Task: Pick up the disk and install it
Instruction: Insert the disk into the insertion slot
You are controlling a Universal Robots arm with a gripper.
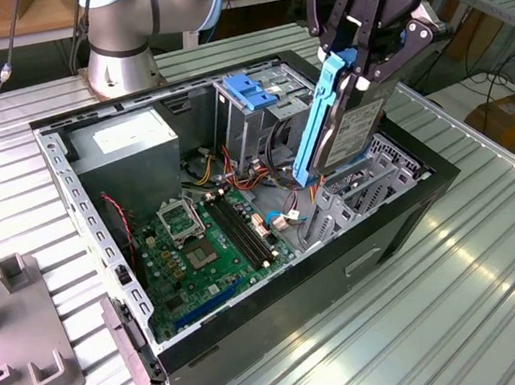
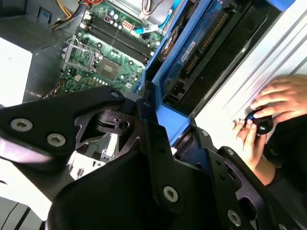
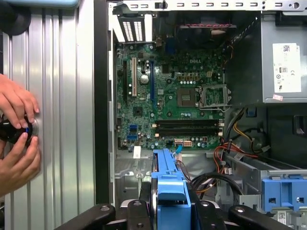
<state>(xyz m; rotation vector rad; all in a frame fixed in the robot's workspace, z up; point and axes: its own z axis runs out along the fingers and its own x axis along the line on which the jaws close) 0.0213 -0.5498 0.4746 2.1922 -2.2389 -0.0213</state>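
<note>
One black end effector was clenched on the disk, its fingers pressed against the two flat faces near the upper end. The disk hung tilted over the open computer case, with its lower end toward the metal bays by the case wall at the exterior view's right. Whether that end touched anything beneath it could not be told. Its blue bracket ran along the edge turned toward the exterior view's left.

The case lay on its side on the ribbed metal surface, exposing the green motherboard. A grey power-supply box sat in the far corner. A blue latch topped the drive cage just beside the held disk.

In the first wrist view the bracket's blue end stood between the dark fingers, with the motherboard beyond it. Outside the case, on the surface, one hand and a second hand of a person were closed around a small black knob. The second wrist view showed the disk close beside the case wall.
</note>
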